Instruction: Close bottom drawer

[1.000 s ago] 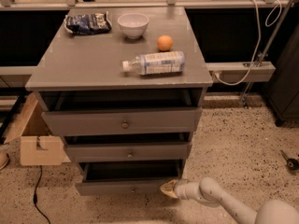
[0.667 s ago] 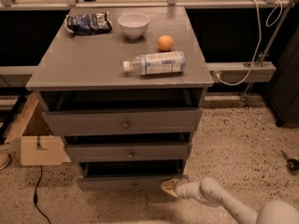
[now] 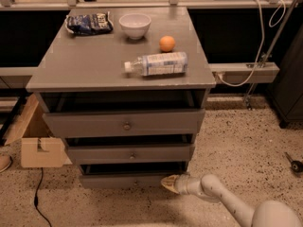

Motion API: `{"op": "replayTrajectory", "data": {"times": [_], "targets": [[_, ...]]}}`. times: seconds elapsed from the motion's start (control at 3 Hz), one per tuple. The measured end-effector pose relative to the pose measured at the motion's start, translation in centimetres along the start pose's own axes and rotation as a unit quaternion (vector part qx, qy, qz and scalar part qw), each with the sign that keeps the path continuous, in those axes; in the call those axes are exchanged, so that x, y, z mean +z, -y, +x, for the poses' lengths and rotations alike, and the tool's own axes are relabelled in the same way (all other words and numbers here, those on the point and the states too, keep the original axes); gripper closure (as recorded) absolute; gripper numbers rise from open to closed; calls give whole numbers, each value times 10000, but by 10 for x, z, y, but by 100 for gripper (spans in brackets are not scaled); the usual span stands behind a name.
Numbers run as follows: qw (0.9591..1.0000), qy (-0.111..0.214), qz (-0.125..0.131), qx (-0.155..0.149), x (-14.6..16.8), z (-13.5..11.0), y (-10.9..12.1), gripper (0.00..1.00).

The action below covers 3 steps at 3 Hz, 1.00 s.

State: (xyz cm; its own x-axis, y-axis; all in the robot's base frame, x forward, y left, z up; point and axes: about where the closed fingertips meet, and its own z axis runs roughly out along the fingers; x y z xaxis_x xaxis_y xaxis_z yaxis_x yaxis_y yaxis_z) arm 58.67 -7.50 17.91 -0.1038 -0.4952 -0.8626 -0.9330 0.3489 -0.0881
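Speckled stone floor (image 3: 236, 141) runs under a grey wooden cabinet (image 3: 57, 72) backed by a dark counter. Low at the cabinet's front right corner, the gripper (image 3: 169, 182), tan-tipped on a pale rounded arm, sits against the right end of the bottom drawer (image 3: 118, 180). It is pressed together. That drawer, the lowest of three, has a flat front with a small round knob and stands slightly out, with a dark gap above it that hides its inside. The middle drawer (image 3: 104, 154) and top drawer (image 3: 85, 125) stand ajar too, the latter with a small round knob (image 3: 127, 126). On top, a plastic bottle (image 3: 156, 64) lies on its side near the front right edge, with an orange (image 3: 166, 43) behind it. A white bowl (image 3: 135, 25) and a crinkled dark bag (image 3: 89, 23) sit along the back edge. A cardboard box (image 3: 40, 150) stands on the floor to the left.
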Motion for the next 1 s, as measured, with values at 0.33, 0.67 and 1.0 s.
{"op": "replayTrajectory", "data": {"times": [0.33,0.67,1.0], "targets": [[9994,190,-31,-281,14,-13,17,100],[9990,246,-41,-360,16,-17,21,100],[9975,400,-58,-581,23,-28,33,100]]}}
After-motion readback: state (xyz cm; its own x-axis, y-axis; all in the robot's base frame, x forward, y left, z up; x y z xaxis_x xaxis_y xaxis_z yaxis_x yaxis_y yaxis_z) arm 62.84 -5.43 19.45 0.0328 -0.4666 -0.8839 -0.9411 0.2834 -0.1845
